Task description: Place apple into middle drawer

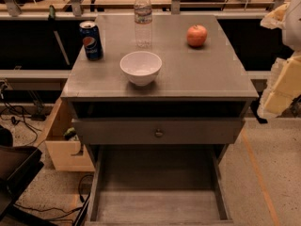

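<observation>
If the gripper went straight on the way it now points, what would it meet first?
The gripper, at the right edge beside the cabinet, seems to point down and left. It would probably meet the floor by the cabinet's right side first, not the apple; depth is unclear.

On the bench (197,79): bowl (140,67) front centre, can (91,40) back left, bottle (142,19) back centre behind the bowl, apple (196,36) back right, all apart from each other. Below the bench top sits a drawer front with knob (159,132), and under it the middle drawer (157,205) is pulled out toward the camera. The gripper (281,86) is at the right edge, beside the bench, well apart from the apple.
</observation>
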`<state>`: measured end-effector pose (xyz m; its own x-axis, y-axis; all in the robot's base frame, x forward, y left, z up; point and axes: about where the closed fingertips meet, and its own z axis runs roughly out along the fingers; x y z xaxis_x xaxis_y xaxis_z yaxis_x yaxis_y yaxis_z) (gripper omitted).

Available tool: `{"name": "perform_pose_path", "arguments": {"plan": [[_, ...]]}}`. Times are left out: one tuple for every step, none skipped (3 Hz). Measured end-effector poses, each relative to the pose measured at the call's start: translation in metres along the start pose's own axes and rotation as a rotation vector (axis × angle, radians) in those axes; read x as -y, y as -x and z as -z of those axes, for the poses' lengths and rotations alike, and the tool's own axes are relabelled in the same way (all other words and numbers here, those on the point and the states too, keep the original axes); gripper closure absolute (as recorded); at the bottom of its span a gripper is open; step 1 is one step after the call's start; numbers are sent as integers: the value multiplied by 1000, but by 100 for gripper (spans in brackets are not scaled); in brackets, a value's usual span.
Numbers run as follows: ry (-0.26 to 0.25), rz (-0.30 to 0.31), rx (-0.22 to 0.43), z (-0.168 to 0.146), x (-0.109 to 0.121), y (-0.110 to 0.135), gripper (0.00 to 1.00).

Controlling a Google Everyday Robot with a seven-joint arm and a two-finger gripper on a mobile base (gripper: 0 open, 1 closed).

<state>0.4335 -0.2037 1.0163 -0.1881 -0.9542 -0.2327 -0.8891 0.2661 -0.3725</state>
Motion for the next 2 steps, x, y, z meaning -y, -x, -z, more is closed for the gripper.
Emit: {"name": "perform_pose_path", "arguments": {"plan": [[-5, -6, 6, 0, 2, 0, 0], [-47, -72, 69, -2, 19, -6, 0]]}}
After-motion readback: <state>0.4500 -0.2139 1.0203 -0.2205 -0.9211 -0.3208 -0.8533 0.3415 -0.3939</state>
